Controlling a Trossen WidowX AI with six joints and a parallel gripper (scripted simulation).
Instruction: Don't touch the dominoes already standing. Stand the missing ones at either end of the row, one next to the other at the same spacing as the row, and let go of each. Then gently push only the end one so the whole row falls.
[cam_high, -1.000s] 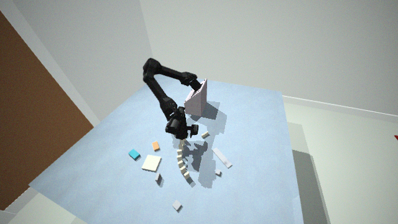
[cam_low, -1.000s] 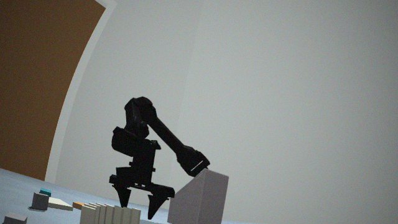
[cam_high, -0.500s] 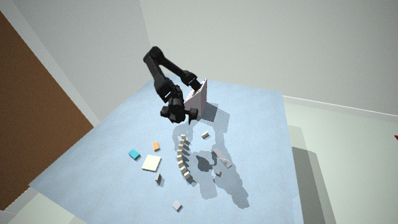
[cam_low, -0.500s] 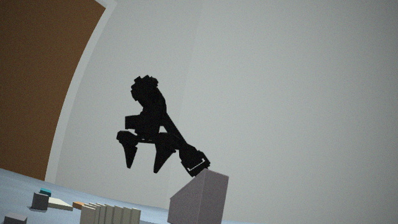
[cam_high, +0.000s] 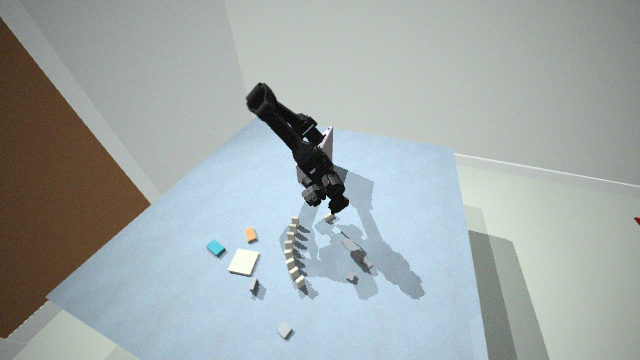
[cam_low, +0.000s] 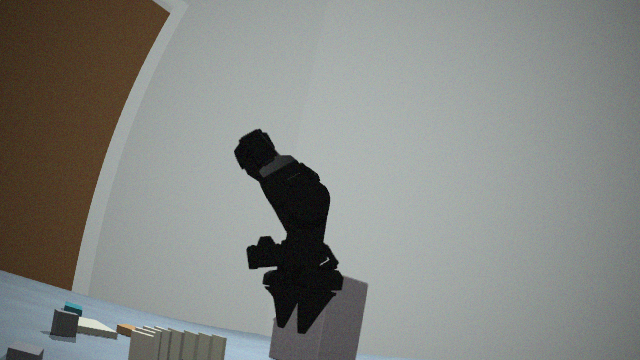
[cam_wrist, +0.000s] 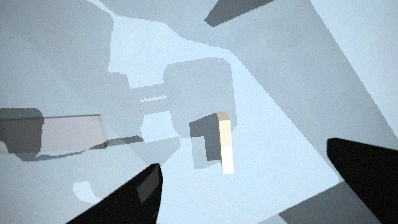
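A curved row of several cream dominoes (cam_high: 289, 245) (cam_low: 190, 346) stands upright and evenly spaced. One cream domino (cam_high: 329, 218) (cam_wrist: 226, 145) is apart from the row, beside its end nearest the robot base; it appears to lie on its long edge. My gripper (cam_high: 337, 210) (cam_low: 292, 329) (cam_wrist: 242, 159) is open and empty, above this loose domino. In the wrist view the domino shows between the two spread fingers, nearer the left one, with neither touching it. The loose domino is not visible in the exterior view, and the lower parts of the row are cut off there.
Left of the row are a cream slab (cam_high: 244, 262) (cam_low: 97, 328), an orange block (cam_high: 250, 235), a teal block (cam_high: 216, 248) and a grey block (cam_high: 254, 286). A long grey piece (cam_high: 357, 252) and a small grey block (cam_high: 352, 278) lie right. Another grey block (cam_high: 285, 330) lies in front.
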